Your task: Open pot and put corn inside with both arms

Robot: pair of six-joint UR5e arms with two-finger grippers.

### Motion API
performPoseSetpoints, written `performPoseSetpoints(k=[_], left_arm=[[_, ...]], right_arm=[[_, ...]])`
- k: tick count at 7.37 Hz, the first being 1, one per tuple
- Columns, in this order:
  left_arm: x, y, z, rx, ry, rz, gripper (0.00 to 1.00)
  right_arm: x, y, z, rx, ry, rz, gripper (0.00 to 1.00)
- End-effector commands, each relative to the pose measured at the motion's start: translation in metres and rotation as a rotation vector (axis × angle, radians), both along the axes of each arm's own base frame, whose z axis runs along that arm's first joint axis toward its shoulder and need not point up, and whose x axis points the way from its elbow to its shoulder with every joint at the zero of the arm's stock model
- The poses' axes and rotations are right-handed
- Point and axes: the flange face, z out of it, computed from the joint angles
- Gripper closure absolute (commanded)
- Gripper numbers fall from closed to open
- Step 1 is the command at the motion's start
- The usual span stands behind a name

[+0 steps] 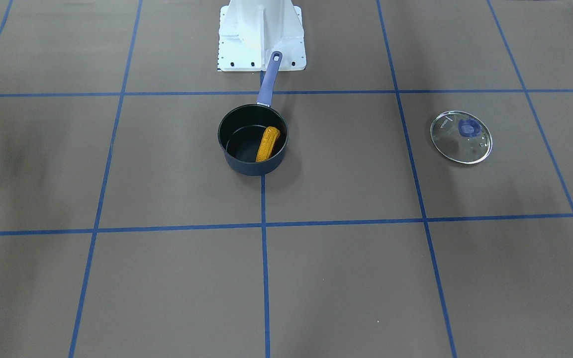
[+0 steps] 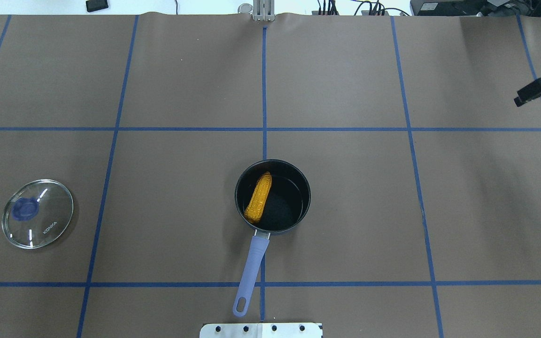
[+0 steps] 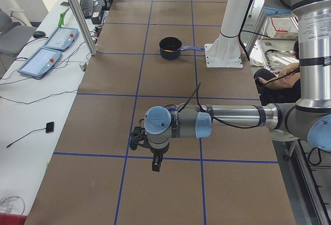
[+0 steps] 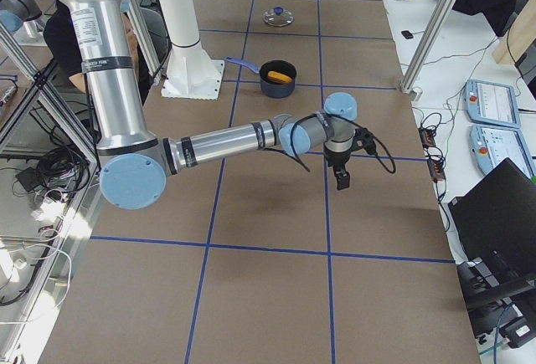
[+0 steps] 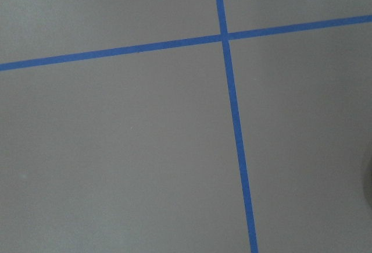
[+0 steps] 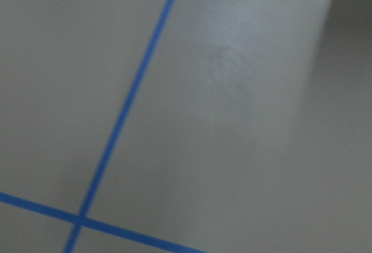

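Observation:
The pot [image 1: 246, 130] stands open at the table's middle, its lavender handle [image 2: 251, 270] pointing at the robot base. The corn [image 1: 268, 143] lies inside it, leaning on the wall, and shows from overhead too [image 2: 258, 197]. The glass lid [image 2: 37, 213] lies flat on the table far to the robot's left. My left gripper [image 3: 155, 164] hangs over bare table beyond the lid, seen only from the side, so I cannot tell its state. My right gripper [image 4: 342, 180] hovers far to the right; the overhead view [image 2: 531, 94] shows only a dark part. Both wrist views show only paper and tape.
The white base plinth [image 1: 261, 35] stands behind the pot handle. Blue tape lines grid the brown paper. Teach pendants [image 3: 51, 41] and cables lie on the side bench. Aluminium posts [image 4: 435, 21] stand along the far edge. A seated person [image 3: 282, 77] is behind the robot.

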Motion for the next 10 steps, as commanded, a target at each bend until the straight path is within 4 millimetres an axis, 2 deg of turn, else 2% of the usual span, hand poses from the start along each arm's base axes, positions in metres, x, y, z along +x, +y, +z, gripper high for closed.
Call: performPoseSetpoints(k=[1, 3, 4, 6, 7, 8, 9, 10], left_arm=[[0.008, -0.002, 0.0, 0.001, -0.002, 0.019, 0.02], [0.008, -0.003, -0.001, 0.005, -0.002, 0.021, 0.02], [0.008, -0.003, -0.001, 0.005, -0.002, 0.021, 0.02], [0.008, -0.002, 0.0, 0.003, -0.001, 0.021, 0.02], [0.008, -0.002, 0.0, 0.003, -0.001, 0.021, 0.02], [0.008, -0.003, -0.001, 0.005, -0.001, 0.021, 0.02], [0.008, -0.003, -0.001, 0.005, -0.001, 0.021, 0.02], [0.008, -0.003, -0.001, 0.007, 0.001, 0.021, 0.02]], right_arm=[[0.056, 0.082, 0.076, -0.152, -0.043, 0.026, 0.0], [0.091, 0.109, 0.104, -0.217, -0.071, 0.09, 0.0], [0.11, 0.112, 0.103, -0.206, -0.066, 0.132, 0.0], [0.132, 0.112, 0.099, -0.198, -0.068, 0.179, 0.0], [0.127, 0.109, 0.098, -0.179, -0.043, 0.155, 0.0], [0.133, 0.108, 0.098, -0.172, -0.039, 0.162, 0.0], [0.116, 0.103, 0.093, -0.157, -0.035, 0.12, 0.0], [0.114, 0.102, 0.091, -0.165, -0.025, 0.114, 0.0]])
